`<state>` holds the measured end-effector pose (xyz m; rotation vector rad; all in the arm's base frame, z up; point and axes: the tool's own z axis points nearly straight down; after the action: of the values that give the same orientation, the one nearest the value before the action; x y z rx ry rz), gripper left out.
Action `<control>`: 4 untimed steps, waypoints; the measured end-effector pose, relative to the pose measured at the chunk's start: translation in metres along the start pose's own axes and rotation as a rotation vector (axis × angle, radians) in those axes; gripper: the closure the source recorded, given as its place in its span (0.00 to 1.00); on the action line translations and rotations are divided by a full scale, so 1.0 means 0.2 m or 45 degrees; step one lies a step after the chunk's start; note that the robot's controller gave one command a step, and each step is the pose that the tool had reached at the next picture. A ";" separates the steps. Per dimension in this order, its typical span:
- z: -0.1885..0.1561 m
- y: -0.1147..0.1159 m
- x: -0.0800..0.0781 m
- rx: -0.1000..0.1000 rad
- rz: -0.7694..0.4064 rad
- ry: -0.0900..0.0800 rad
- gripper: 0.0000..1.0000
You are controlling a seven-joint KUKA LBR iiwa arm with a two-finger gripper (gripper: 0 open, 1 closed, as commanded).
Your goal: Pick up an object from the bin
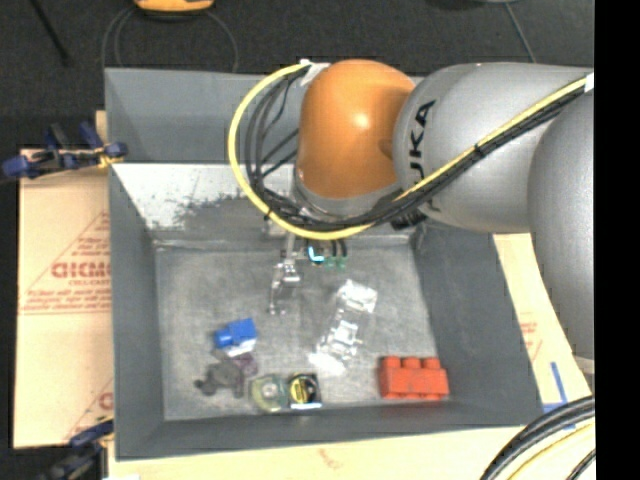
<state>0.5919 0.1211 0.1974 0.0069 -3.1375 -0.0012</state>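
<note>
**Selecting and approaching a target in the bin**

1. Position. My gripper [285,283] hangs low over the bare floor in the rear middle of the bin [135,308]. Nothing shows in its grasp. Whether it stands open or closed I cannot tell, as the orange cover [345,128] on my wrist hides most of it.

2. Candidates. Nearest is a clear plastic piece [354,297], just to the view's right of the gripper. A second clear plastic cluster [336,344] lies in front of it. A blue block [235,336] sits forward and to the left. A red-orange brick [411,378] rests apart in the front right corner. Two round items [286,392] and a dark grey part [222,378] crowd the front wall.

3. Recommended practice. In my judgement the blue block or the brick offers flat, firm sides. The clear plastic is likely thin and may slip or buckle. Centre over one item only, align the jaws across its narrow width, and descend vertically.

4. Pose. My arm [500,148] enters from the right, with the wrist pointing down.
</note>
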 end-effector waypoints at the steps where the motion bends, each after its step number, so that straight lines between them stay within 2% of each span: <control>1: 0.62 0.19 0.20 0.002 -0.423 -0.016 0.00; 2: 0.48 0.13 0.21 -0.001 -0.323 -0.014 0.00; 3: 0.41 0.16 0.24 0.001 -0.504 -0.017 0.00; 4: 0.62 0.13 0.20 -0.002 -0.499 -0.016 0.00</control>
<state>0.5507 0.1473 0.0727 0.6205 -3.0882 -0.0052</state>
